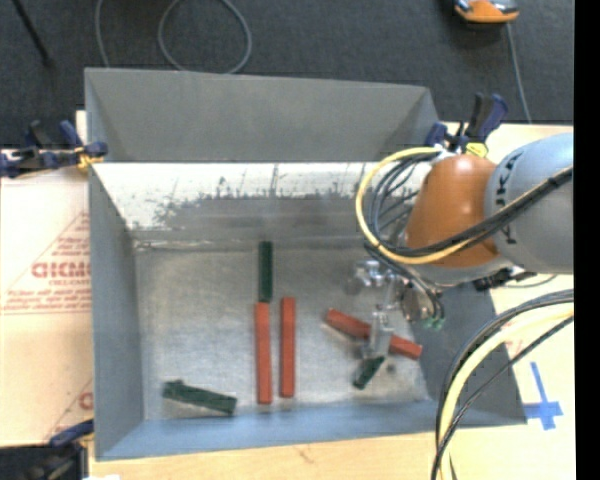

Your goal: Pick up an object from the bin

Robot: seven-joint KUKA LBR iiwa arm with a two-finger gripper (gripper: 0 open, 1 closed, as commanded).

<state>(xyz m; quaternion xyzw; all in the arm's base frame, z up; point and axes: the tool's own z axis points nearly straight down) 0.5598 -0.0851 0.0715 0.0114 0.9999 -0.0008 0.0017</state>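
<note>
The gripper (382, 340) is low in the right side of the bin (115, 298), right over a short red stick (344, 322), with a small green stick (368, 372) just beside it. I cannot tell if the gripper is open or closed, so this looks like the grabbing step. Next it needs a tight squeeze on one stick, then a lift straight up.

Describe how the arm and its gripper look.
The arm is a rounded, pale grey link with dark lettering. An orange dome-shaped cover caps its wrist, ringed by loops of yellowish and black cables. The gripper below is small and of silvery metal.
</note>
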